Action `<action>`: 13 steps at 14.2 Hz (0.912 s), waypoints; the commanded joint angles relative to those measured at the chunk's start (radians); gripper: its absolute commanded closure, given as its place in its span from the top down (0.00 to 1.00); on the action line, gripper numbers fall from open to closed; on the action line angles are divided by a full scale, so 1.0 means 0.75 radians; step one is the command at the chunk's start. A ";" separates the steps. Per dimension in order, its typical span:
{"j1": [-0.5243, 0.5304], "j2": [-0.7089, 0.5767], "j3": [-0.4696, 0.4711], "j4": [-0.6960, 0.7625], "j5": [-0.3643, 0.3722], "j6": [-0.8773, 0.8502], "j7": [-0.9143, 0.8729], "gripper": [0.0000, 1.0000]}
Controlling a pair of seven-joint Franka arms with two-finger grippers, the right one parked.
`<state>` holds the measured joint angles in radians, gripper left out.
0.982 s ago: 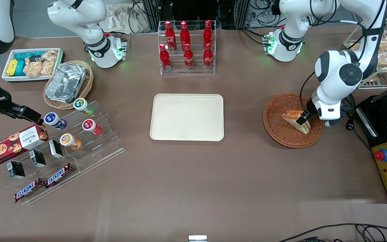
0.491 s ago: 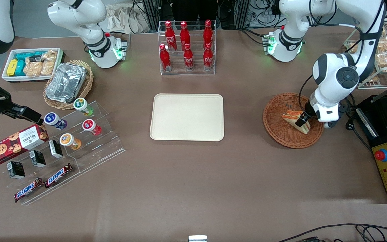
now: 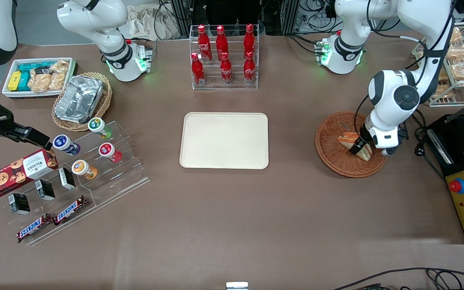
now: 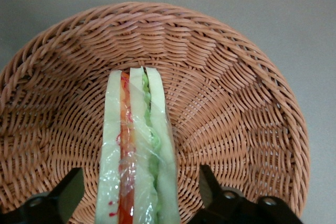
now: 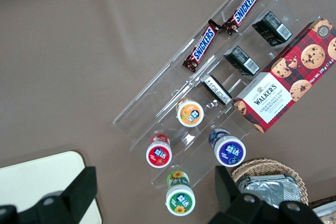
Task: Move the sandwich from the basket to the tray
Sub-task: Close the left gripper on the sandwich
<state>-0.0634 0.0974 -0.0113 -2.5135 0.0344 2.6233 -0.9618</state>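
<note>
One sandwich (image 3: pixel 355 144) stood on edge in the reddish-brown wicker basket (image 3: pixel 332 155), which sat toward the working arm's end of the table. The left arm's gripper (image 3: pixel 357 146) was down inside that basket, straddling the wedge. In the left wrist view the sandwich (image 4: pixel 135 156) showed as pale bread slices with a red layer and a green layer between them, wrapped in clear film, and the two dark fingers (image 4: pixel 68 192) stood apart on either side of it with a gap to the bread on each side, so the gripper (image 4: pixel 137 198) was spread and not squeezing anything. The basket's woven wall (image 4: pixel 236 103) curved around the whole wedge.

The cream tray (image 3: pixel 224 140) lay flat at the middle of the table, well apart from the basket, with nothing on it. Farther from the front camera than the tray, a clear rack of red cola bottles (image 3: pixel 224 56) stood upright. Toward the parked arm's end sat a lighter wicker basket holding a foil container (image 3: pixel 79 98).
</note>
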 commanded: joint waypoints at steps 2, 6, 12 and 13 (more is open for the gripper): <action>-0.024 -0.042 -0.007 -0.017 -0.009 0.012 -0.082 0.40; -0.030 -0.107 -0.024 0.060 0.001 -0.204 -0.098 0.00; -0.030 -0.250 -0.044 0.207 0.015 -0.582 -0.070 0.00; -0.030 -0.271 -0.046 0.289 0.013 -0.725 -0.031 0.00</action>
<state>-0.0807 -0.0546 -0.0373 -2.3878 0.0365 2.2472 -1.0069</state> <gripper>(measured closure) 0.683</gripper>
